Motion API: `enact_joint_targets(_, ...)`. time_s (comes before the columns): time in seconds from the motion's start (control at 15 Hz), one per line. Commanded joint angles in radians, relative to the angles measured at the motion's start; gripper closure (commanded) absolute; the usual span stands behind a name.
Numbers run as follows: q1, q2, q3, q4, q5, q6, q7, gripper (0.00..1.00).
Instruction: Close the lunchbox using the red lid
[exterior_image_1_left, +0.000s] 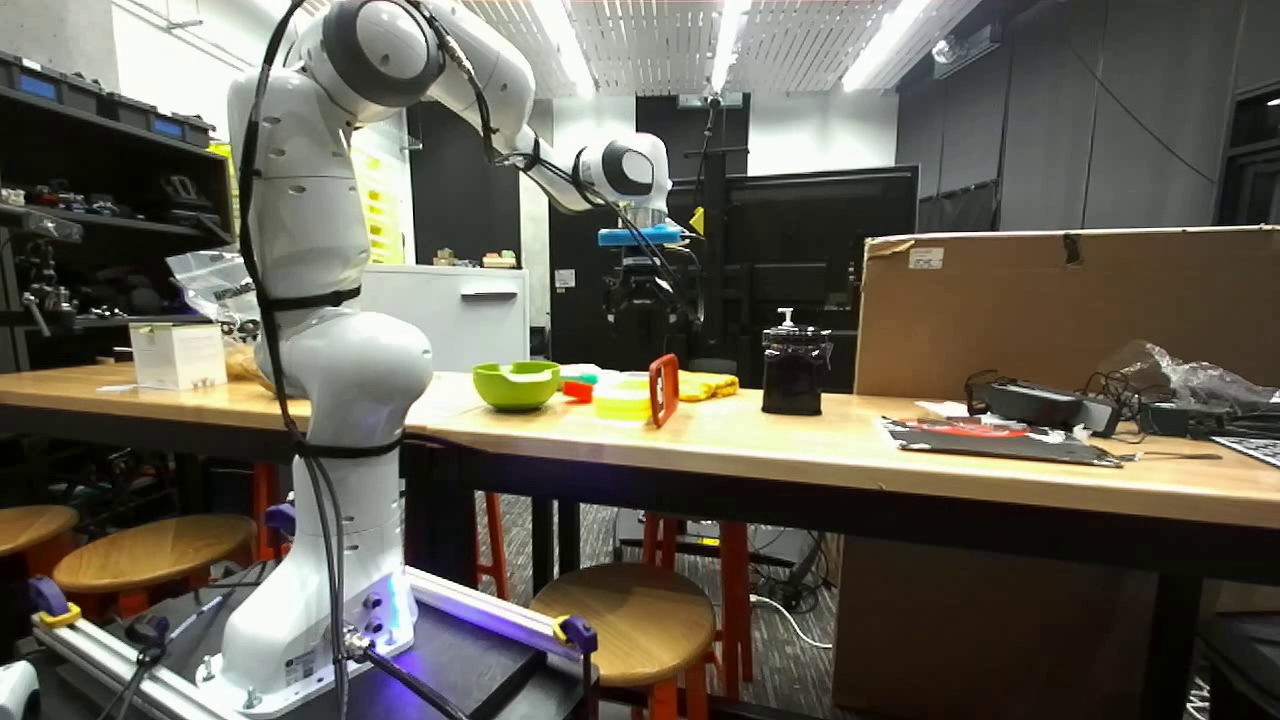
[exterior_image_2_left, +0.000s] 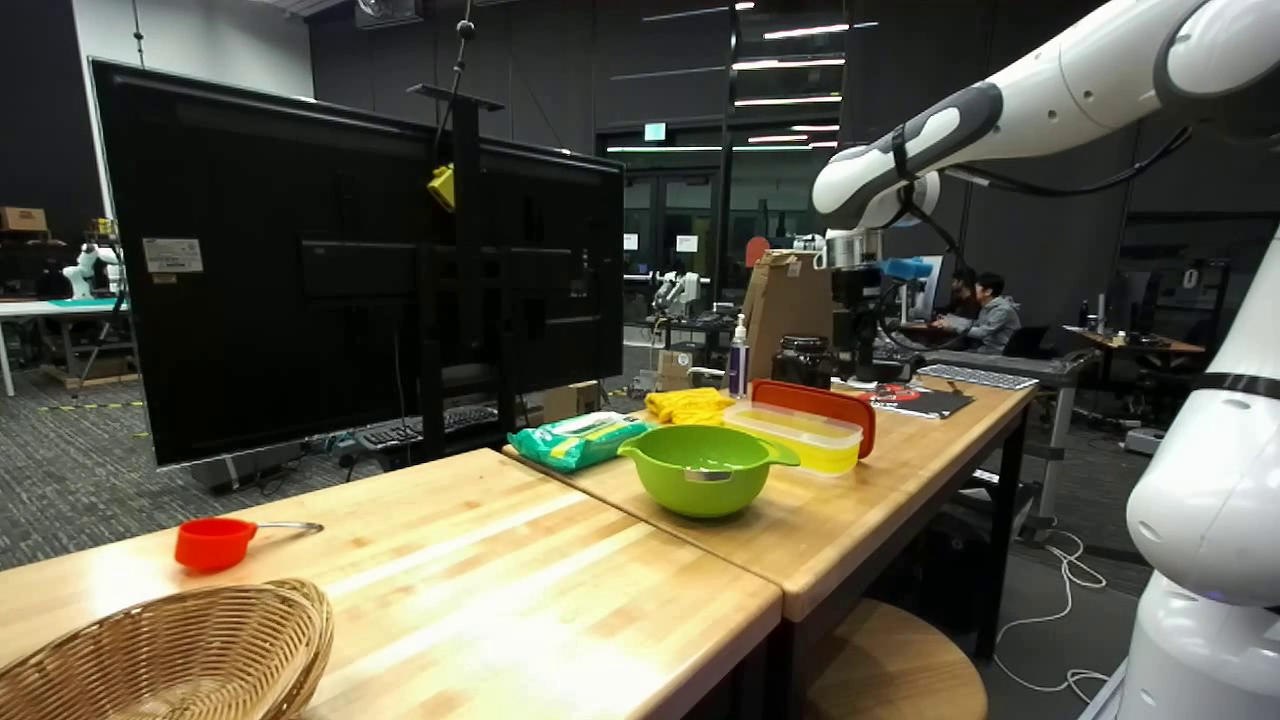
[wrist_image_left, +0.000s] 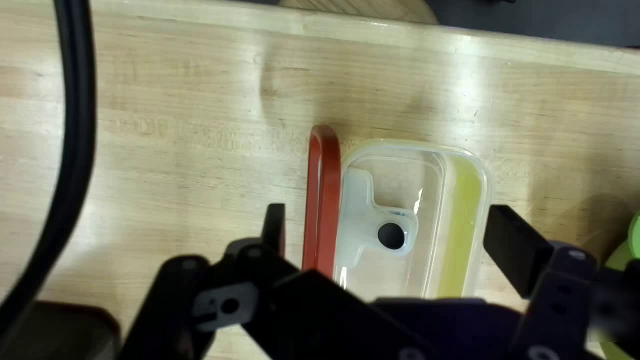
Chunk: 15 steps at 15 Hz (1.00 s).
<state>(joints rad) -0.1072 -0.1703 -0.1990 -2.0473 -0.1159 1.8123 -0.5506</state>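
Observation:
The lunchbox is a clear, low plastic box with a yellow band (wrist_image_left: 465, 200); it sits on the table in both exterior views (exterior_image_1_left: 620, 400) (exterior_image_2_left: 800, 428). The red lid (wrist_image_left: 325, 200) stands on its edge along one side of the box, in both exterior views too (exterior_image_1_left: 663, 390) (exterior_image_2_left: 815, 402). It looks to be leaning on the box. A pale piece with a dark round spot (wrist_image_left: 367, 220) shows within the box outline. My gripper (wrist_image_left: 390, 235) is open and empty, well above, its fingers either side of lid and box in the wrist view. It hides their near ends.
A lime-green bowl (exterior_image_2_left: 700, 475) stands beside the box. A yellow cloth (exterior_image_2_left: 688, 405), a green wipes packet (exterior_image_2_left: 578, 440) and a black jar (exterior_image_1_left: 795, 370) are near. A red cup (exterior_image_2_left: 213, 545) and a wicker basket (exterior_image_2_left: 170, 650) lie farther off. The table edge (wrist_image_left: 370, 32) runs close by.

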Motion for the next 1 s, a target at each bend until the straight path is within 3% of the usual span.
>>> enact_joint_targets(0.0,-0.006,0.038,-0.016,0.039,0.037,0.02,-0.097,0.0)
enact_joint_targets(0.93,-0.062,0.248,-0.008,0.175,0.149,0.107,-0.203,0.0)
